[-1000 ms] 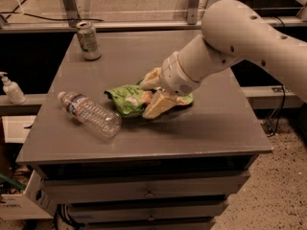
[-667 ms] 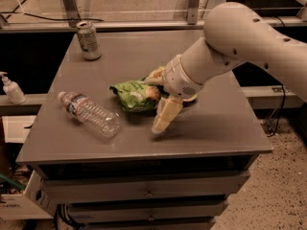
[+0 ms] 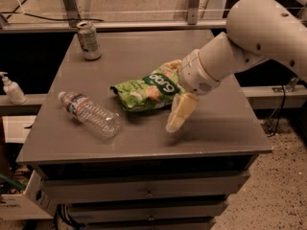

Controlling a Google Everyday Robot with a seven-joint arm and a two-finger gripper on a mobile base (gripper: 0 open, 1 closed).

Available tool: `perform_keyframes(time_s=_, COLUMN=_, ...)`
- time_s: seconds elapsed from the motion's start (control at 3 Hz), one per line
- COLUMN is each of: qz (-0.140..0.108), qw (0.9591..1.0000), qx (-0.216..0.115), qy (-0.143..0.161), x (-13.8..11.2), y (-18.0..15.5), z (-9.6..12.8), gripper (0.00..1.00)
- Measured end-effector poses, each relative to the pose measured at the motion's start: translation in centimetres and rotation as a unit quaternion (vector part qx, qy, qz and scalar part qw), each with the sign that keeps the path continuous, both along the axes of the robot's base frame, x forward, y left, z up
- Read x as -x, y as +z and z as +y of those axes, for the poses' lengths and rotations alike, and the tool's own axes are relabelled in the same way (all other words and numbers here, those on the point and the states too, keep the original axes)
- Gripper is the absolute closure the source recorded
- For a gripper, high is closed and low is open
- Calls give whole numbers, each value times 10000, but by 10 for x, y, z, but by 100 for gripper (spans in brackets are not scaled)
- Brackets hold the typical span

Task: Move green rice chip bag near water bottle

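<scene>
Green rice chip bag (image 3: 146, 87) lies on the surface (image 3: 144, 47) just beside the water bottle (image 3: 91, 115); likely light, crinkly, slippery, best pinched at its seam. Gripper (image 3: 171, 97) straddles the bag's end away from the bottle, jaws spread open.

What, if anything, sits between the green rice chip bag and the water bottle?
Nothing visible: only bare tabletop between green rice chip bag and water bottle. Drink can stands at the far corner, off the path. Pincer open at the bag's right end.
</scene>
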State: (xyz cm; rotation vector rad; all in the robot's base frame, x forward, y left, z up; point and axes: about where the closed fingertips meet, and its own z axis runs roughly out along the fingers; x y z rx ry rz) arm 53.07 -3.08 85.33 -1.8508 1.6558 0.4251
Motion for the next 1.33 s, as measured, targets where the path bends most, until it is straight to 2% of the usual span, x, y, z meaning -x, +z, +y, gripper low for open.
perform_keyframes(time_s=0.33, qz=-51, qw=9996, qx=-100, qy=-258, x=2, y=17, z=-32, gripper=0)
perform_keyframes(time_s=0.67, qz=-109, qw=9978, qx=-218, qy=-616, x=4, y=35, z=-74, gripper=0)
perform_keyframes(time_s=1.0, qz=-118, qw=9934, qx=-274, qy=-1107, x=5, y=52, z=-126, gripper=0)
perform_keyframes(time_s=1.33, qz=-137, qw=9931, qx=-271, qy=-1132, x=5, y=54, z=-129, gripper=0)
